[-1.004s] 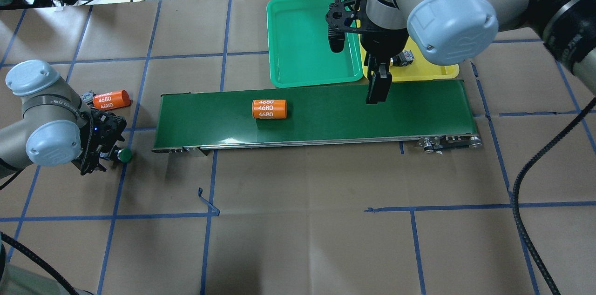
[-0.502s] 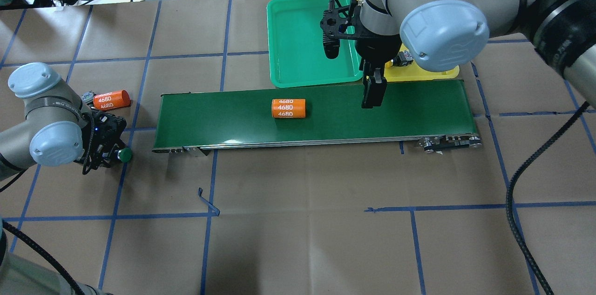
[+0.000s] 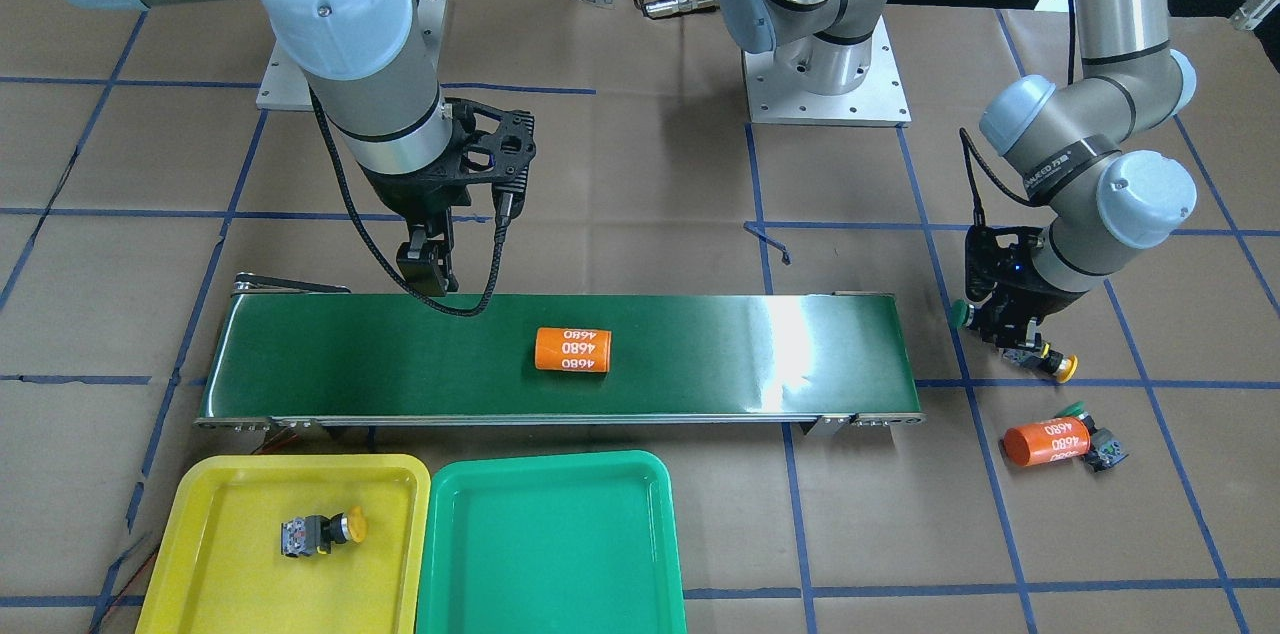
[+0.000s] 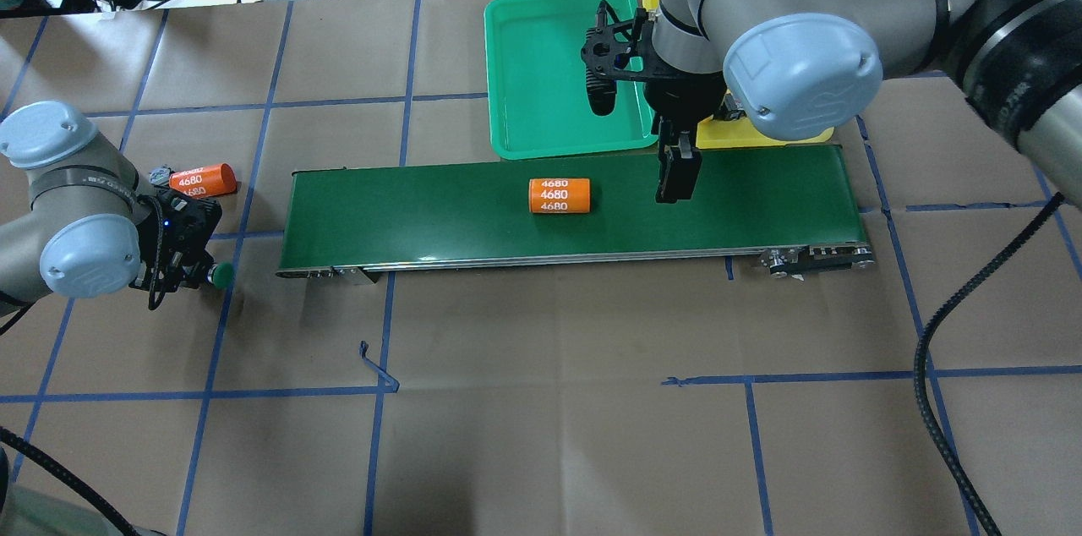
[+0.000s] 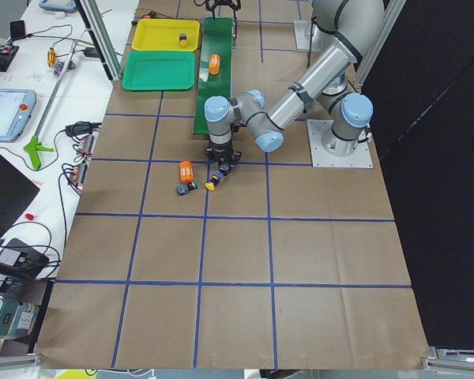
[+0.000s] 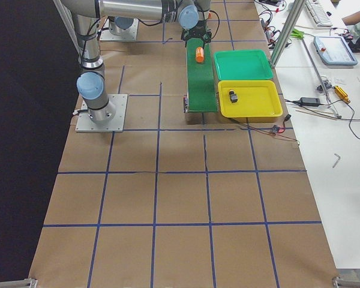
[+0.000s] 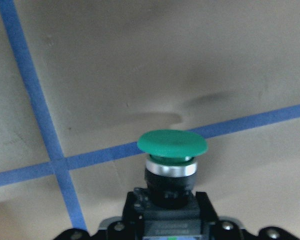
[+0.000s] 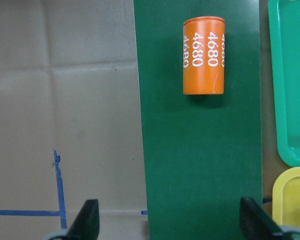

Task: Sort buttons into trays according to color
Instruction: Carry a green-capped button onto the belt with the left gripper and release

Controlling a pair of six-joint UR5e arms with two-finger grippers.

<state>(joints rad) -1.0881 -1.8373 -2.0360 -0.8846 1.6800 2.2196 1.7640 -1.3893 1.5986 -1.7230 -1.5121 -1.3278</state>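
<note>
While the left claw (image 4: 201,272) clamps a green button (image 7: 172,145) by its black body, just off the conveyor belt's (image 4: 406,206) end, the right claw (image 8: 171,215) hangs over the belt with fingers (image 8: 90,220) spread wide, near an orange cylinder (image 4: 559,195) lying on it. One yellow button (image 3: 322,532) sits in the yellow tray (image 3: 230,579), the green tray (image 3: 550,554) just beside. A second yellow button (image 3: 1050,362) and a second green button (image 3: 1100,449) lie on the desk (image 3: 640,164) by the left claw.
</note>
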